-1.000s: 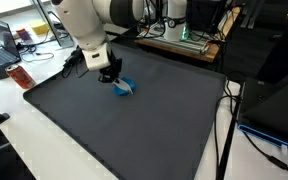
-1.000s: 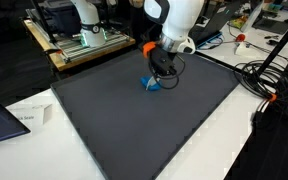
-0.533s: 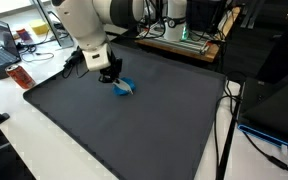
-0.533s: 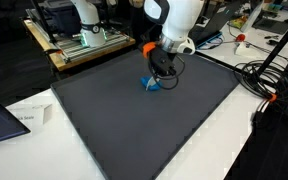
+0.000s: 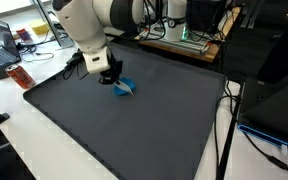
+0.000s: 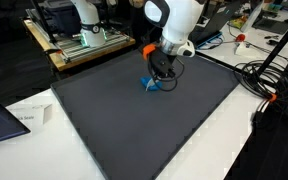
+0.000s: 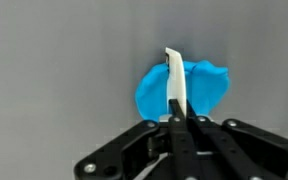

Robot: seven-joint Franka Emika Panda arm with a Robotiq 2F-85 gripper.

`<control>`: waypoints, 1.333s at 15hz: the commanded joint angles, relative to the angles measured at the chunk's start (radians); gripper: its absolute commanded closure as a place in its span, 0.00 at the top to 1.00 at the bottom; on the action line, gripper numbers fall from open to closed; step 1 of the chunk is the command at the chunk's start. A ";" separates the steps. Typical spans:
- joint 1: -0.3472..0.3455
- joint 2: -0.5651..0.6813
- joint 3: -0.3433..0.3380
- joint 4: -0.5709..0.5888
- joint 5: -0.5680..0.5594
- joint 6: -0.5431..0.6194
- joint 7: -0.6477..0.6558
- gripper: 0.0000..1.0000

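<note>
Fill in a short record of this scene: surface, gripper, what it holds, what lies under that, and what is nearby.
Surface: dark grey mat on a white table
Gripper: gripper low over the mat, fingers shut
Held: white strip, pinched at one end
Under it: blue piece lying on the mat; the strip runs across it
Nearby: cables beyond the mat's edge
</note>
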 commanded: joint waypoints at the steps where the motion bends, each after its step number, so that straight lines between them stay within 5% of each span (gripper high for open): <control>1: 0.005 0.058 -0.017 0.007 -0.030 0.009 0.049 0.01; 20: -0.060 0.000 -0.025 -0.050 0.001 0.140 0.256 0.01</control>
